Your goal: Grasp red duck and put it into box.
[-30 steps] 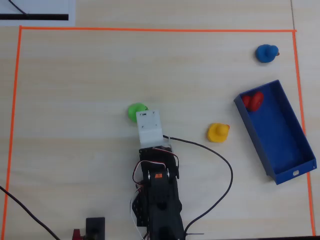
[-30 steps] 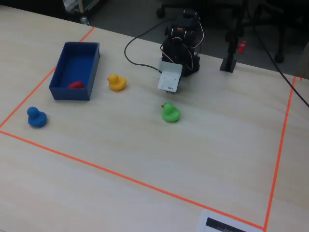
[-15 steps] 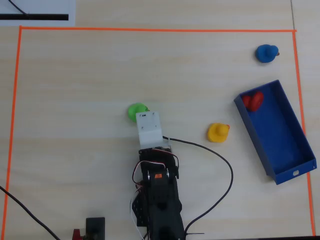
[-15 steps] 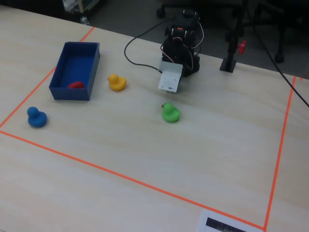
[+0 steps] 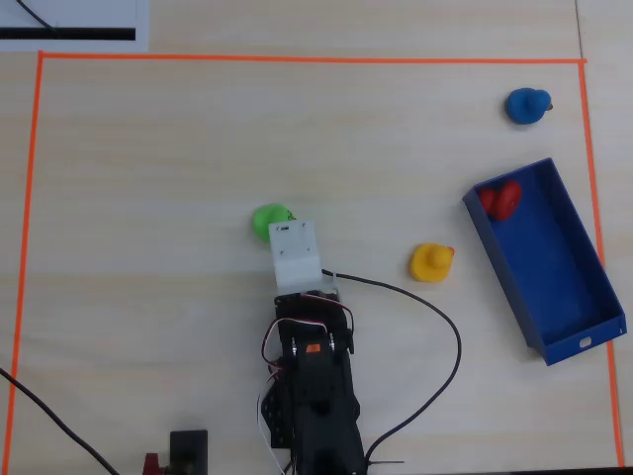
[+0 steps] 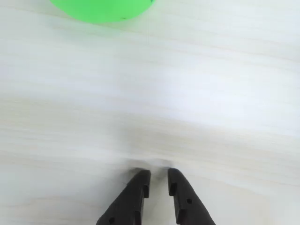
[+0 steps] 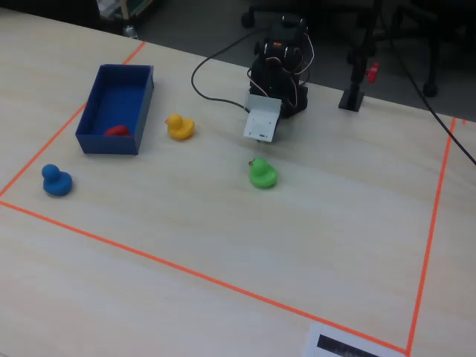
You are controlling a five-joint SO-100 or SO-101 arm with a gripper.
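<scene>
Nothing has shifted since the earlier frames. Red duck point(image 5: 501, 200) lies in box point(image 5: 586, 297), at one end. Claw point(image 6: 158, 175) empty, jaws nearly closed, above bare counter point(image 6: 211, 93) near green duck point(image 6: 101, 8).

From my overhead view, the red duck point(image 5: 501, 200) sits in the box point(image 5: 584, 295) at its far end, on the counter's point(image 5: 148, 178) right. The yellow duck point(image 5: 431, 262) lies just left of the box, the blue duck point(image 5: 526, 105) beyond it, the green duck point(image 5: 269, 217) ahead of my end effector point(image 6: 157, 176).
</scene>
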